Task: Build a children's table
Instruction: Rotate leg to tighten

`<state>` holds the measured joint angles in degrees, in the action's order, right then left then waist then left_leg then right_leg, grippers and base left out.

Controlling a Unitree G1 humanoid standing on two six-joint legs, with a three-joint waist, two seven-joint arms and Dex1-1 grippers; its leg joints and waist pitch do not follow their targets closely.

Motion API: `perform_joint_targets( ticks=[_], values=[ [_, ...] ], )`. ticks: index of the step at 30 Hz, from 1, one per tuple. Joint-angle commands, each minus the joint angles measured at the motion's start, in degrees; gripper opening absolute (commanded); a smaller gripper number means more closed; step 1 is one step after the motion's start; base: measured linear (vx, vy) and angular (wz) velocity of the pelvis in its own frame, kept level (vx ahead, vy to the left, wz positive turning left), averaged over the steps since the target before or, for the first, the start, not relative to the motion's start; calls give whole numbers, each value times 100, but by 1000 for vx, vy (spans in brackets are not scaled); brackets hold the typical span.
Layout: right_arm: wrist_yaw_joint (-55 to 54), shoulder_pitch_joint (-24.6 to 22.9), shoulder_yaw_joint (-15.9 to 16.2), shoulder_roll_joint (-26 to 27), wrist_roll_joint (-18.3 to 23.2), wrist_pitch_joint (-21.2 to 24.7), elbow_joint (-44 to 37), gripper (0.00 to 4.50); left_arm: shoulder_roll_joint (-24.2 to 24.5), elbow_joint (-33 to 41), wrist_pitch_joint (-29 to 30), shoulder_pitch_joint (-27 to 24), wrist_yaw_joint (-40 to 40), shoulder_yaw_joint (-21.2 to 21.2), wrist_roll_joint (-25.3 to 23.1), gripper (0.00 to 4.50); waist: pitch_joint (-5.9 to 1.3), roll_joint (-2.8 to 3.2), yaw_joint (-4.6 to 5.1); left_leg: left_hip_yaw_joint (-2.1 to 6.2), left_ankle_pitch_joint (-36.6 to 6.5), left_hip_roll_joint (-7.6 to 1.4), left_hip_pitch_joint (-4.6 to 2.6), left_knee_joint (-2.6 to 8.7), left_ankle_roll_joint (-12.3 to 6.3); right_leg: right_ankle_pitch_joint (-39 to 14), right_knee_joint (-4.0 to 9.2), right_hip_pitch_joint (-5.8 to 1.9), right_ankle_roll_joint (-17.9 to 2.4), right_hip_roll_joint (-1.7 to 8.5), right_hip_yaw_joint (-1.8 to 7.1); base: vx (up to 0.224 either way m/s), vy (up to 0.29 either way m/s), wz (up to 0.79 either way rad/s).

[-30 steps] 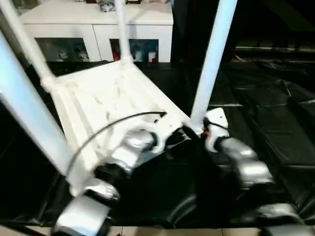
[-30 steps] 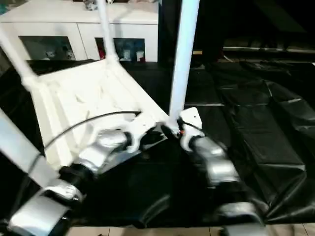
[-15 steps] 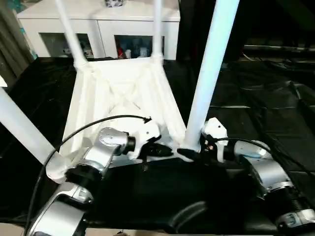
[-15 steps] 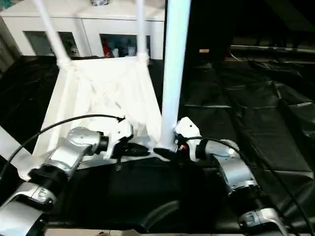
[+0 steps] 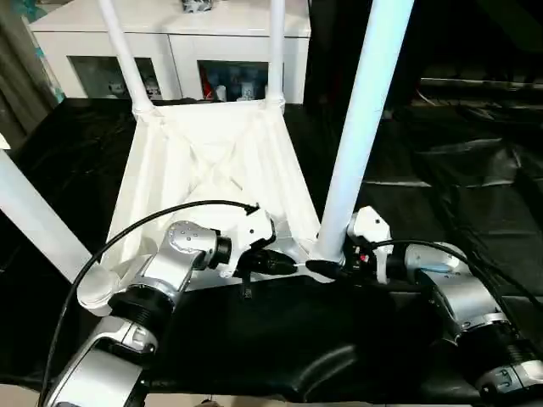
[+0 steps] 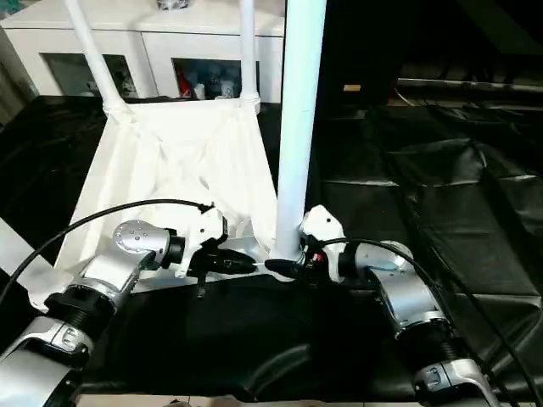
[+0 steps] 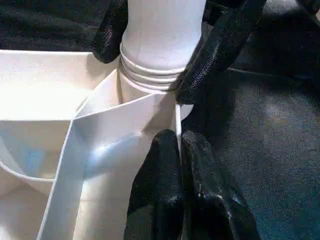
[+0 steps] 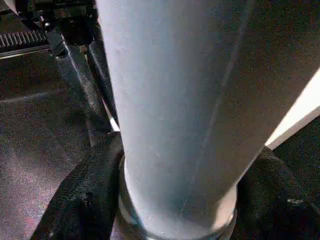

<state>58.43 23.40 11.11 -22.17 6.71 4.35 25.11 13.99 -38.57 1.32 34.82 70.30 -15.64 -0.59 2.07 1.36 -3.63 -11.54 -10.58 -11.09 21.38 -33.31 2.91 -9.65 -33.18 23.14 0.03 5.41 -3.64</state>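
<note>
Down on the black plastic sheeting (image 5: pixel 441 195) we've got the all-white plastic children's table (image 5: pixel 212 170) lying upside down, ribbed underside up, with legs standing in its corner sockets and a white glass-door cabinet (image 5: pixel 178 59) behind it. The one we're working on is the long white tapered tubular leg (image 5: pixel 361 127) at the near corner on our right side.

Our right gripper (image 5: pixel 327 270) has its two black fingers (image 7: pixel 220 47) either side of the leg's base, right above the threaded collar, lying against it. Our left gripper (image 7: pixel 179 165) has its jaws pinched together on the thin white rim (image 7: pixel 177 117) of the tabletop just beside that socket, so it's basically the anchor.

Looks like we're seating or tightening this leg. Our tip: keep the left pinch firm so the top doesn't skid on that slick sheeting, and grip low on the leg, since it's tall and any sideways push up high would lever it crooked in the socket. Turn it straight on its axis, and watch those ridges at the collar sink evenly.
</note>
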Motion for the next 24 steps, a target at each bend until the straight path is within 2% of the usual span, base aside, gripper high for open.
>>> perform_joint_targets(
  ticks=[1,4,7,8,10,11,12,13,14,15,20,22,24],
  values=[
    [-209,-11,-15,78,-37,55,73,271,-172,99,-21,-30,121,-92,156,0,-333,-86,-18,80,-969,-234,-72,355,-500,-856,278,-286,-1485,293,206,0,0,0],
    [-739,38,-149,236,-143,9,316,269,-239,32,-63,-11,-154,-46,92,0,-324,-85,2,84,-1022,-228,-68,363,-464,-947,290,-281,-1469,297,207,0,0,0],
    [-1372,110,-349,445,-193,-35,617,268,-368,-184,-163,63,-731,-15,-107,0,-297,-83,62,102,-1344,-213,-78,387,-306,-1460,358,-267,-1347,305,205,0,0,0],
    [-1637,136,-439,539,-196,-34,719,268,-437,-278,-140,98,-983,0,-180,0,-296,-87,82,109,-1416,-206,-81,395,-242,-1662,374,-267,-1272,309,207,0,0,0],
    [-2958,220,-841,996,-206,63,1046,268,-841,-623,16,225,-2012,62,-389,0,-288,-74,112,113,-1520,-201,-99,407,-167,-1880,410,-244,-1178,296,209,0,0,0],
    [-2989,221,-849,1007,-206,68,1051,268,-852,-629,21,228,-2034,63,-392,0,-274,-72,152,114,-1641,-196,-118,416,-87,-2031,436,-214,-1142,290,212,0,0,0],
    [-3251,231,-921,1102,-206,112,1095,267,-950,-685,62,253,-2228,75,-418,0,-290,-89,157,135,-1620,-189,-104,424,-61,-2113,434,-250,-1073,297,201,0,0,0],
    [-3553,241,-983,1210,-225,150,1142,267,-1078,-749,125,287,-2470,83,-451,0,-297,-88,155,135,-1598,-189,-101,420,-84,-2067,437,-255,-1066,297,200,0,0,0],
    [-3873,261,-1013,1323,-279,163,1207,267,-1241,-835,193,336,-2837,108,-494,0,-288,-83,155,120,-1573,-193,-106,417,-120,-1966,442,-226,-1079,285,213,0,0,0],
    [-4192,300,-1038,1454,-336,140,1313,267,-1435,-938,260,390,-3209,136,-536,0,-293,-88,163,124,-1566,-183,-100,416,-130,-1940,438,-241,-1081,288,209,0,0,0],
    [-4421,436,-1069,1857,-254,96,1424,267,-1865,-1054,290,444,-3518,-18,-692,0,-303,-86,141,117,-1476,-179,-90,404,-259,-1812,445,-240,-1076,286,208,0,0,0],
    [-4357,451,-1119,1933,-160,72,1392,323,-1881,-1094,245,464,-3546,-47,-750,0,-310,-84,133,116,-1427,-173,-77,403,-310,-1769,443,-254,-1063,292,205,0,0,0],
    [-4322,461,-1121,1944,-130,47,1366,337,-1845,-1084,264,454,-3535,-22,-749,0,-308,-82,120,118,-1414,-177,-74,404,-346,-1766,443,-254,-1064,301,205,0,0,0]
  ],
)
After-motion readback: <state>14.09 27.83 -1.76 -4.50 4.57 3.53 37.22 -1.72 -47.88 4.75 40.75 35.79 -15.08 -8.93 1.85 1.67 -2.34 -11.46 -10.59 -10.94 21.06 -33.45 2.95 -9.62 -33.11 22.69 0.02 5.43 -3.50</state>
